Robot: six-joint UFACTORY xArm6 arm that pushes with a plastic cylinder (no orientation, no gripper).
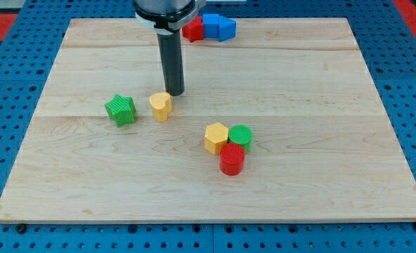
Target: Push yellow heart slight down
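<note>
The arm ends in a plain dark rod with no claw on it, so nothing opens, closes or grips here. My tip stands on the pale wooden bench, just beyond the yellow heart and slightly to its right, at the heart's far edge; whether the two actually touch cannot be told. The yellow heart lies left of the bench's middle, about halfway between the far and near edges. Near it on the left, apart from it, sits the green star. Well to the right and nearer the viewer, three blocks huddle together: the yellow hexagon on the left, the green cylinder just beside it on the right, and the red cylinder in front of both, touching them or very nearly. At the far edge of the bench, behind the rod, a blue block lies against a red block on its left, the red one partly hidden by the arm so that its shape is unclear.
</note>
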